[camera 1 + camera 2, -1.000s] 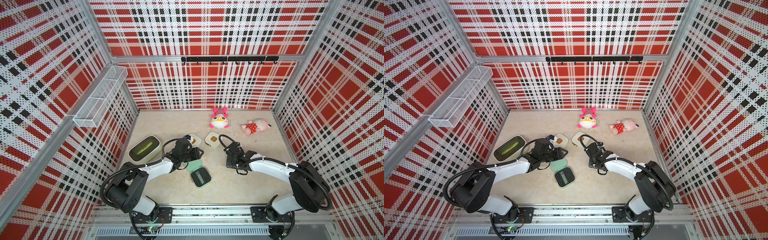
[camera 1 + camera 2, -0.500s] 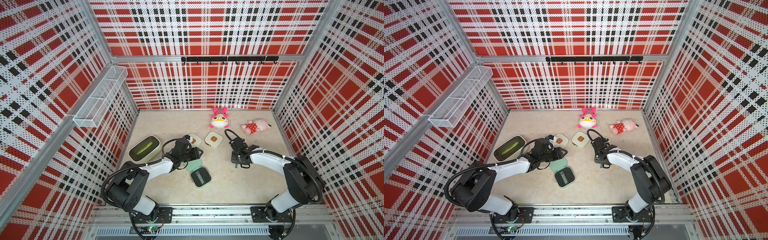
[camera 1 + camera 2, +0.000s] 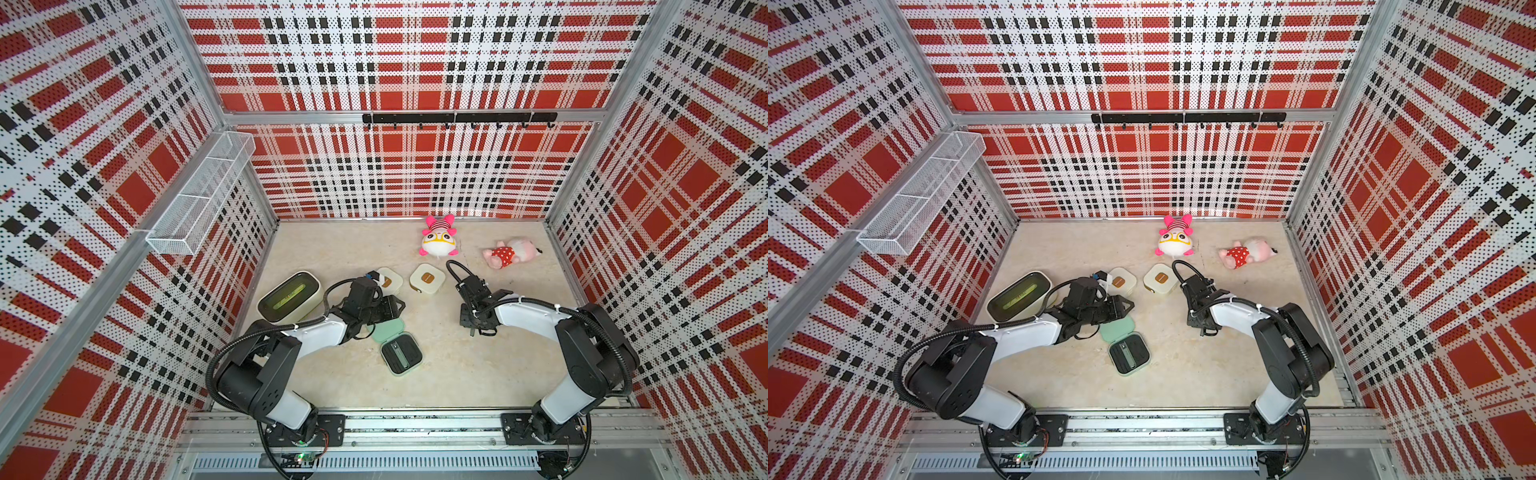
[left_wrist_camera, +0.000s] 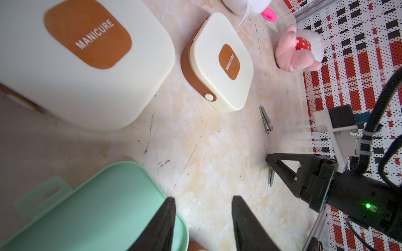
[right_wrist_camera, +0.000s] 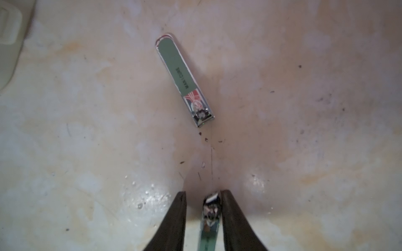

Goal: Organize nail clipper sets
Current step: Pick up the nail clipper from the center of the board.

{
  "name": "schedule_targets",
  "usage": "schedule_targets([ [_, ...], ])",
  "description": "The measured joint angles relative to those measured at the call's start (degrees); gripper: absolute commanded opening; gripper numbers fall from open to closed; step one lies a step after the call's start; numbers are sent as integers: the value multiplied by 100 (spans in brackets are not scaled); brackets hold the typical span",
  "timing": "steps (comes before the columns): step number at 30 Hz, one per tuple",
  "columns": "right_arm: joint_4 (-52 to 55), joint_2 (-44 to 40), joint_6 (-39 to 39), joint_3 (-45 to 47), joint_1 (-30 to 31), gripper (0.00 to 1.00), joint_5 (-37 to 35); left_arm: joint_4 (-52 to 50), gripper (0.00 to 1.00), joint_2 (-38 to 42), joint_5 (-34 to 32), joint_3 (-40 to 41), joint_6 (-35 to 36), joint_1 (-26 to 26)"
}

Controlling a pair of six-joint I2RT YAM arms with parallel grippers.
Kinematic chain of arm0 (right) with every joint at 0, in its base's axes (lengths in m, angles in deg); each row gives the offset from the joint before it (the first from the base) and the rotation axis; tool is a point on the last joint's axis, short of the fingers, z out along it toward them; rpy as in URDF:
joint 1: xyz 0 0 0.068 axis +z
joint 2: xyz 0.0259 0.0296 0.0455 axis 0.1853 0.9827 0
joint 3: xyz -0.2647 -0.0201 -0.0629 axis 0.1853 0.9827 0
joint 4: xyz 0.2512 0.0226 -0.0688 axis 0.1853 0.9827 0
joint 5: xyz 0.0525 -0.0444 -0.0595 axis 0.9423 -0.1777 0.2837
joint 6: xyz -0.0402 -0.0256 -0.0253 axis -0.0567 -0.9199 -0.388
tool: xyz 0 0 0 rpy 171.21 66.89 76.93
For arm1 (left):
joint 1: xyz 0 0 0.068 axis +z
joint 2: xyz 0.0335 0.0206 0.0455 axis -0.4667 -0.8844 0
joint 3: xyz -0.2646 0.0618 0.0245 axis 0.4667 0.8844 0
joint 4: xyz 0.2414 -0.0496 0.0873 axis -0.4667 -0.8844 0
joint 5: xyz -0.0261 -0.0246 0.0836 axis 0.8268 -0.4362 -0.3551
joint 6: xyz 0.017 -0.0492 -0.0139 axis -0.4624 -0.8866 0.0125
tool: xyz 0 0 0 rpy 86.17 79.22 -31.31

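A mint green case lies open, its lid [image 3: 390, 330] beside a black insert [image 3: 401, 354] holding a clipper. Two cream cases [image 3: 389, 280] [image 3: 427, 278] stand shut behind it. My left gripper [image 4: 203, 200] is open, with one finger over the edge of the mint lid [image 4: 97, 206] and bare floor between the fingers. My right gripper [image 5: 203, 192] points down at the floor right of the cases, in both top views [image 3: 473, 330] [image 3: 1203, 330]. A green clipper [image 5: 210, 215] lies flat between its fingers, touching one and apart from the other. Another clipper [image 5: 185, 80] lies loose just ahead.
A cream bin [image 3: 309, 286] with a dark green inside sits at the left wall. Two pink plush toys [image 3: 438, 241] [image 3: 513, 251] lie at the back. A wire basket [image 3: 199, 195] hangs on the left wall and a black hook rail [image 3: 457, 118] on the back wall.
My right gripper's jaws have narrowed around the clipper, and the right arm has shifted a little and settled low over the floor. The left arm has not moved.
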Motion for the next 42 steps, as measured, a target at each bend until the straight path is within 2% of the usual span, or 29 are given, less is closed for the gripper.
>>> schedule_targets([
  [10, -111, 11, 7, 57, -2, 26, 22, 0, 47, -2, 0, 0, -13, 0],
  [23, -269, -13, 9, 127, -28, 12, 81, 2, 46, -59, -2, 0, -15, 0],
  [31, -374, -107, -24, 216, 4, 8, 245, 2, 45, -138, -4, 63, -15, 76],
  [34, -369, -127, -59, 212, 234, 8, 258, 2, 45, -177, -4, 90, -15, 138],
  [42, -459, -164, -264, -188, 1480, 7, 162, -7, 44, -304, -28, 190, -11, 273],
])
